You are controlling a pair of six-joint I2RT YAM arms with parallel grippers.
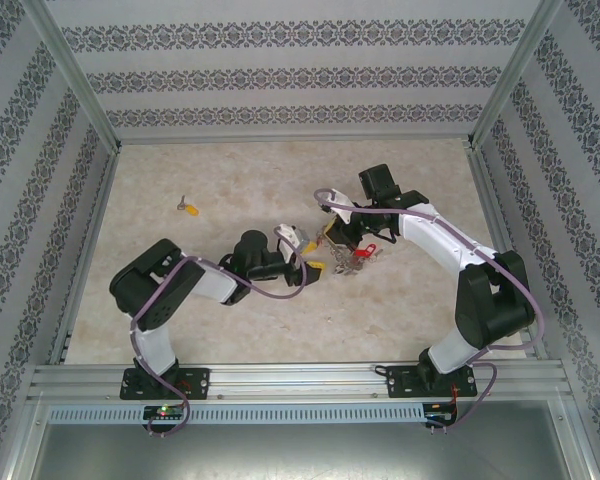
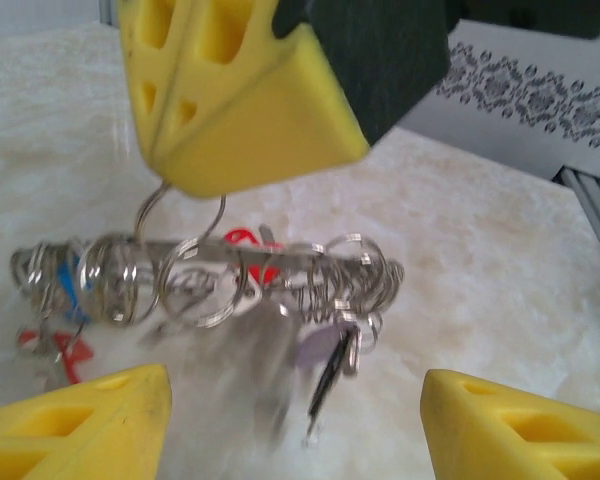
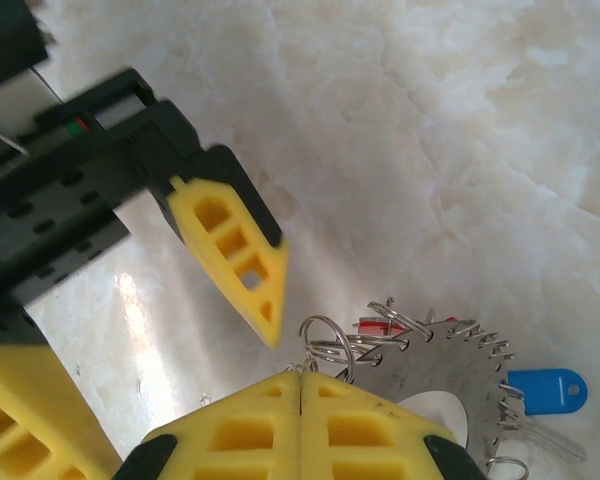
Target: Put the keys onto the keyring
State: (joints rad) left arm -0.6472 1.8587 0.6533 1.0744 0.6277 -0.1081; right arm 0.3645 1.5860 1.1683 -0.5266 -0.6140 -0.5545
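Keyring (image 2: 290, 265), grey wire-fringed metal, pinched by right end effector (image 3: 300, 380); left end effector (image 2: 290, 390) spread.

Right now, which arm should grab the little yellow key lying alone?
Left. The left gripper is open and empty, and the yellow-headed key lies on the left side of the table. The right gripper is shut on the keyring.

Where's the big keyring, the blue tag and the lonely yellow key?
keyring (image 2: 300, 262): left wrist view, its grey rim.
blue tag (image 3: 547, 390): right wrist view, the tag's middle.
yellow key (image 1: 190, 208): top external view, its yellow head.
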